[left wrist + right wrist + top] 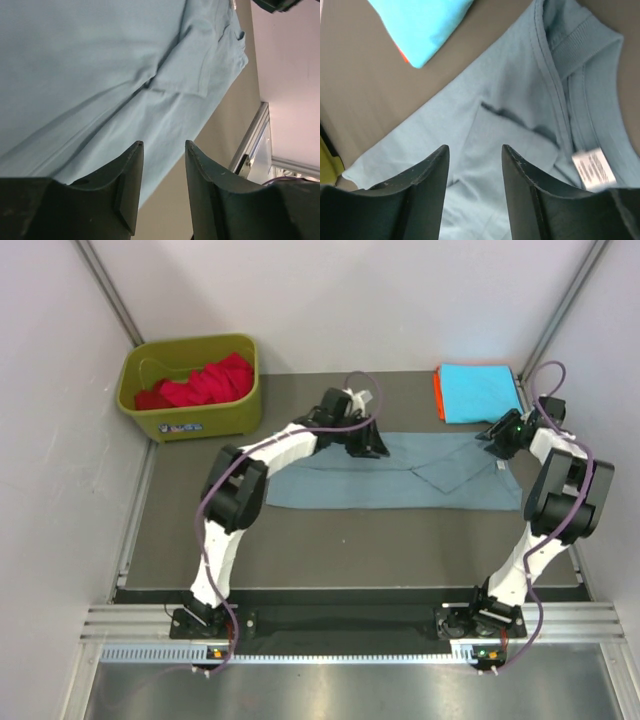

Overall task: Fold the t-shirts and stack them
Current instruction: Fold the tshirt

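A dusty grey-blue t-shirt (400, 475) lies flat as a long folded band across the back of the table, its collar and white neck label (592, 167) at the right end. My left gripper (366, 440) hovers over its back edge near the middle; its jaws are open, with only cloth (100, 75) and table below the gap (162, 145). My right gripper (497, 436) hangs above the collar end, open and empty (475, 147) over the shirt (510, 100). A folded cyan t-shirt (478, 392) rests on an orange one (438, 395) at the back right. A red t-shirt (205, 380) is bunched in the bin.
The olive-green bin (190, 422) stands at the back left corner. The dark table top (350, 540) runs bare from the shirt to the front rail. Pale walls enclose both sides and the back. The cyan pile (425, 25) lies close behind my right gripper.
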### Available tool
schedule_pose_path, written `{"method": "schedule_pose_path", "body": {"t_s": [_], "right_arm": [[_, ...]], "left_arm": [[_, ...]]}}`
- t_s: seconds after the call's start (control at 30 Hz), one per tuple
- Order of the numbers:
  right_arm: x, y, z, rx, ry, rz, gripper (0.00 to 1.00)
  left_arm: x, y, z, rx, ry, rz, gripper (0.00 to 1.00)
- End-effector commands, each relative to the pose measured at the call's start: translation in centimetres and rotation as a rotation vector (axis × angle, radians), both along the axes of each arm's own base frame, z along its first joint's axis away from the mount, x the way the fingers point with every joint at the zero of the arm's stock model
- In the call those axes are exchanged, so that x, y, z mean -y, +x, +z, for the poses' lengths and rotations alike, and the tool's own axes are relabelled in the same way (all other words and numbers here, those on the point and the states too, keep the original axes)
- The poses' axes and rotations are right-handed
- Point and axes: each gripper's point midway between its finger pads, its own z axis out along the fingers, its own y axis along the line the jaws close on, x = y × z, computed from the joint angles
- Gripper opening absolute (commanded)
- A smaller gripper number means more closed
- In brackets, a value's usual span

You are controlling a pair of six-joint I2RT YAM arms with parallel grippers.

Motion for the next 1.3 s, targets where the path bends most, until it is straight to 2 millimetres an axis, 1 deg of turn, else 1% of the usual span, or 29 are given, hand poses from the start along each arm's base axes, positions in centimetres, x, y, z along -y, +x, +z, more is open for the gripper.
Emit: {"method": "schedule_pose_path", "body": {"t_s": [0.0,0.03,0.07,0.1,0.13,0.17,0.2,0.23,0.27,0.3,0.33,0.37,0.4,0.47,0.5,0.57,0.6,0.63,0.67,0.7,0.77,0.8,0.83,0.9,1.0,1.07,1.1,1.23,1.27], "right_arm": [[0.7,-0.8,4.7,0.019,-0.085,-0.020,0.47],[0.3,-0.8,5.1,0.024,-0.086,-0.011,0.48],[-0.3,-0.8,6.0,0.043,-0.088,0.001,0.48],[-2.2,-0.7,6.5,0.051,-0.066,0.043,0.48],[-3.5,-0.6,6.8,0.058,-0.048,0.074,0.47],[-4.9,-0.6,7.3,0.073,-0.027,0.105,0.47],[-8.2,-0.7,7.8,0.083,0.017,0.174,0.47],[-9.9,-0.9,7.8,0.092,0.033,0.207,0.45],[-11.7,-1.1,8.3,0.108,0.056,0.232,0.43],[-15.3,-1.7,8.4,0.117,0.089,0.311,0.42],[-17.0,-2.1,7.9,0.121,0.106,0.338,0.39],[-18.6,-2.5,8.0,0.117,0.138,0.347,0.38],[-21.8,-3.5,7.9,0.113,0.170,0.419,0.37],[-24.1,-4.4,7.3,0.095,0.208,0.452,0.36],[-25.6,-5.1,7.0,0.081,0.220,0.485,0.36],[-27.2,-6.2,6.4,0.054,0.250,0.524,0.34],[-28.5,-7.0,6.0,0.038,0.252,0.554,0.33],[-29.1,-7.6,5.7,0.030,0.251,0.568,0.33],[-29.7,-8.0,5.6,0.032,0.249,0.585,0.33],[-30.9,-9.0,5.1,0.017,0.254,0.614,0.33],[-32.6,-10.2,4.5,0.003,0.270,0.660,0.33],[-33.1,-10.6,4.3,-0.006,0.274,0.671,0.33],[-33.5,-10.9,3.8,-0.022,0.279,0.681,0.33],[-34.8,-11.6,3.8,-0.031,0.296,0.718,0.33],[-35.7,-12.3,3.4,-0.051,0.297,0.752,0.33],[-35.9,-12.6,3.2,-0.060,0.293,0.761,0.33],[-35.8,-12.7,3.0,-0.067,0.287,0.762,0.33],[-35.4,-13.2,3.0,-0.082,0.266,0.764,0.33],[-35.3,-13.3,3.0,-0.086,0.261,0.762,0.33]], "left_arm": [[-6.4,0.3,4.0,0.080,0.065,0.024,0.45],[-8.7,1.1,3.9,0.090,0.080,0.050,0.45],[-10.0,1.0,5.0,0.106,0.071,0.065,0.45],[-11.7,0.5,3.5,0.071,0.090,0.079,0.45],[-13.9,1.4,3.2,0.062,0.092,0.116,0.45],[-14.8,1.2,3.4,0.053,0.076,0.115,0.44],[-15.9,0.8,2.3,0.020,0.084,0.120,0.43],[-17.3,1.2,1.7,-0.007,0.090,0.141,0.41],[-17.8,0.9,0.9,-0.039,0.100,0.140,0.40],[-18.3,0.9,0.4,-0.045,0.108,0.142,0.39],[-19.1,1.1,-0.1,-0.050,0.118,0.154,0.38],[-19.8,1.1,-0.8,-0.060,0.141,0.174,0.35],[-20.4,1.2,-1.2,-0.070,0.156,0.192,0.34],[-21.9,1.1,-2.4,-0.118,0.213,0.242,0.31],[-22.7,1.2,-3.0,-0.125,0.255,0.274,0.31],[-23.6,0.4,-3.7,-0.158,0.297,0.290,0.30],[-23.9,0.3,-3.8,-0.155,0.315,0.297,0.29],[-24.0,0.2,-3.5,-0.142,0.317,0.300,0.29],[-24.3,-0.2,-4.0,-0.152,0.331,0.304,0.29],[-24.6,-0.2,-4.1,-0.146,0.342,0.310,0.29],[-25.3,-0.3,-4.7,-0.155,0.372,0.323,0.29],[-25.7,-0.2,-4.9,-0.162,0.381,0.330,0.28],[-26.5,0.0,-5.3,-0.175,0.400,0.351,0.27],[-27.5,0.3,-5.4,-0.177,0.412,0.366,0.27],[-29.4,1.0,-5.9,-0.181,0.431,0.397,0.27],[-29.9,1.3,-6.8,-0.200,0.441,0.400,0.27],[-30.1,1.4,-7.5,-0.217,0.443,0.402,0.26],[-30.4,1.2,-9.1,-0.265,0.468,0.416,0.25],[-30.8,1.2,-9.4,-0.276,0.489,0.441,0.25]]}}
